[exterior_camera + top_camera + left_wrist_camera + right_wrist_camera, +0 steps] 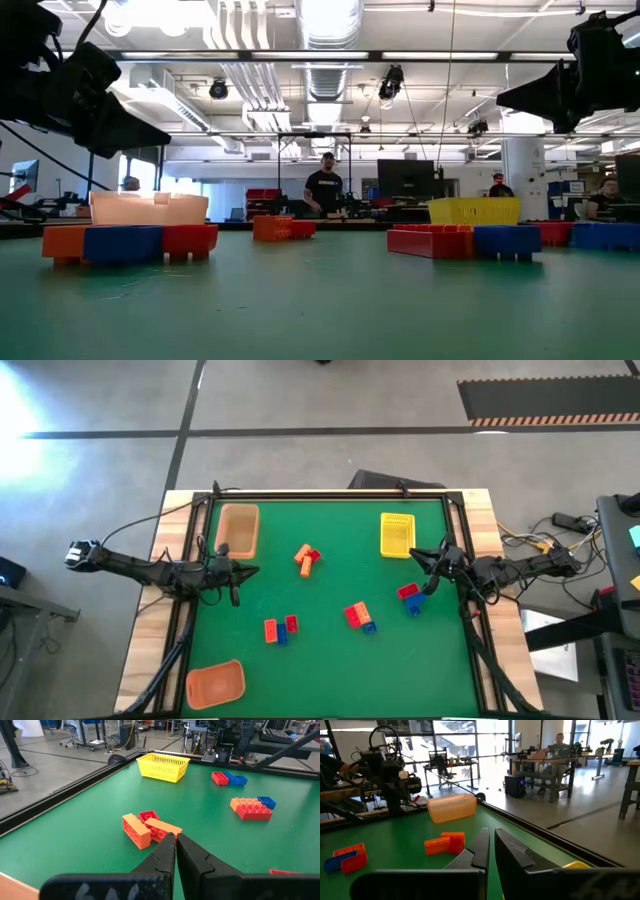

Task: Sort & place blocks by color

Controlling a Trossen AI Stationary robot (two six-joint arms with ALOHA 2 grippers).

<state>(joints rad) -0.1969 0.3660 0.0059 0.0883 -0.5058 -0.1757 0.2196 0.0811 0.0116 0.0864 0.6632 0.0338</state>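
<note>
Small red, orange and blue blocks lie on the green table in several clusters: an orange and red one (pixel 307 558) mid-table, one (pixel 279 630) toward the near edge, one (pixel 359 616) right of it, and a red and blue pair (pixel 410 597) near the right edge. My left gripper (pixel 252 570) hovers shut at the table's left, pointing toward the orange and red cluster (pixel 147 827). My right gripper (pixel 415 552) hovers shut at the right, beside the yellow basket (pixel 396 534) and above the red and blue pair. In the low view both arms hang well above the blocks (pixel 130 243).
A tan tray (pixel 238 528) stands at the far left by my left arm, and an orange tray (pixel 215 683) at the near left corner. A black rail frames the table (pixel 330 493). People work at desks in the room beyond (pixel 325 190). Open green surface lies between the clusters.
</note>
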